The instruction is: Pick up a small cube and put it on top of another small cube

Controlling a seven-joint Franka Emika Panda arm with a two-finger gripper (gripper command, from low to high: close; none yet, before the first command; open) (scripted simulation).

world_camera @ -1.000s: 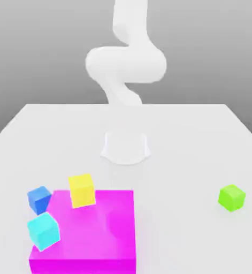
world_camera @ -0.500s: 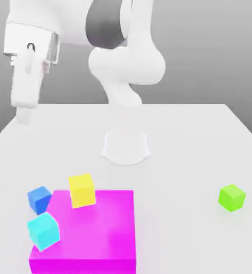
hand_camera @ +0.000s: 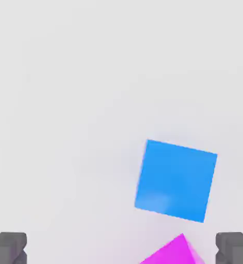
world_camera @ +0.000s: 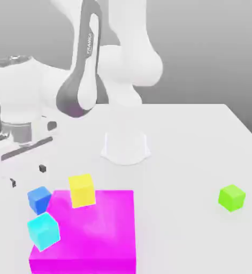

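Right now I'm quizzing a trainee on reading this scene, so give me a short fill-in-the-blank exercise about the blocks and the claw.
1. The claw hovers above the dark-blue cube with its fingers ____.
2. The yellow cube sits against the far edge of the big ____ block.
3. Alone at the exterior view's right lies the ____ cube.
4. The cyan cube is ____ than the dark-blue cube.

Missing words: open; magenta; green; lighter

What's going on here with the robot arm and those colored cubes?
The arm's open gripper hovers empty above the blue cube, which sits on the table beside the magenta block. Nothing is picked up yet. The yellow cube and cyan cube sit at the block's edges; the green cube lies apart.
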